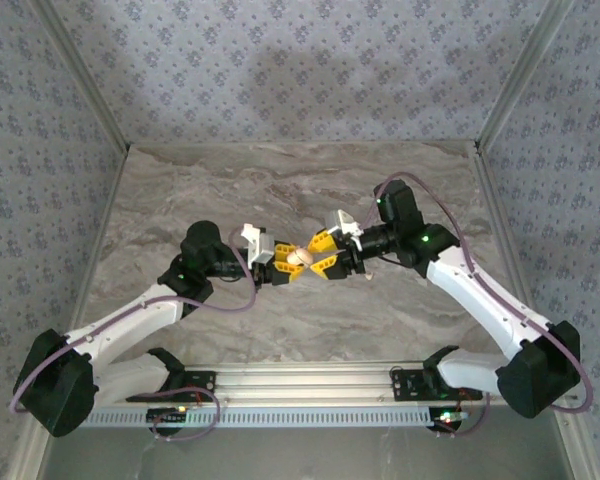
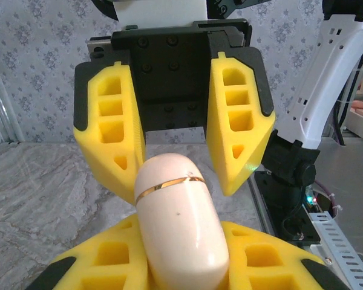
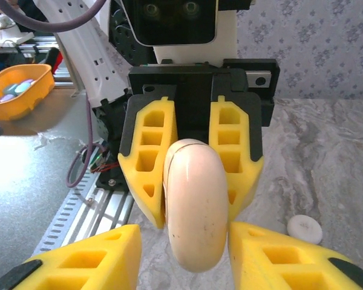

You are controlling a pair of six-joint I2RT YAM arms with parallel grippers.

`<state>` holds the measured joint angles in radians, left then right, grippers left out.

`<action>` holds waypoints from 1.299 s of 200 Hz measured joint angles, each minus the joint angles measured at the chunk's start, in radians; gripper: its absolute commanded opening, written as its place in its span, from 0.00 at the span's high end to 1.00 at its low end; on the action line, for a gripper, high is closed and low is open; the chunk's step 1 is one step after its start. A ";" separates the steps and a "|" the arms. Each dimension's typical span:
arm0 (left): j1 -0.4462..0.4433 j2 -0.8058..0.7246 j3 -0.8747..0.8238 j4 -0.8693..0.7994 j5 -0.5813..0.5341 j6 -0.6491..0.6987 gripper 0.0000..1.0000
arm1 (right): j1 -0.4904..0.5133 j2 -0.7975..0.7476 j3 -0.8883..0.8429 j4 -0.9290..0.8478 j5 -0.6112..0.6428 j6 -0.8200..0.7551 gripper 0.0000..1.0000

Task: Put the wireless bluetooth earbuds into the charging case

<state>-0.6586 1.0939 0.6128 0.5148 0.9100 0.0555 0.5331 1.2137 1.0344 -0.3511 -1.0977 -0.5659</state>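
Charging case [image 2: 181, 235] is clamped by the left hand [image 3: 196, 205], bracketed at 3 o'clock by the unclenched right hand [image 2: 180, 184] — a skewed squeeze could see it popped free.

Light: bright, even, diffuse.
Shadows: soft dark patch on the far wall [image 1: 310, 70]; faint on the surface [image 1: 280, 190].
Glare: mild sheen on the charging case [image 2: 181, 229].
Focus: overhead view slightly soft; wrist views crisp.

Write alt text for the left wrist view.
A closed cream charging case with a thin gold seam is clamped in the left gripper at the bottom edge. The right gripper faces it, yellow fingers flanking the case's far end over a marble table.
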 measured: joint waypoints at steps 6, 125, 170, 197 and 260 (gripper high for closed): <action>-0.002 0.000 0.000 -0.001 0.001 0.000 0.87 | 0.003 0.003 0.001 -0.002 0.000 -0.002 0.60; -0.005 -0.008 0.000 -0.035 0.004 0.008 0.87 | 0.013 0.058 0.034 -0.041 -0.018 -0.012 0.63; -0.003 -0.020 0.000 -0.060 -0.001 0.008 0.85 | 0.013 0.064 0.040 -0.054 -0.018 -0.014 0.78; -0.003 -0.026 0.000 -0.079 -0.009 0.020 0.78 | 0.013 0.063 0.044 -0.070 -0.009 -0.021 0.81; -0.010 -0.040 0.000 -0.140 -0.073 0.081 0.65 | 0.029 0.038 0.045 -0.102 0.101 -0.034 0.83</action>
<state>-0.6689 1.0534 0.6128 0.3748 0.8368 0.1364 0.5617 1.2518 1.0790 -0.4530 -0.9970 -0.5999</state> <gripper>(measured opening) 0.340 0.188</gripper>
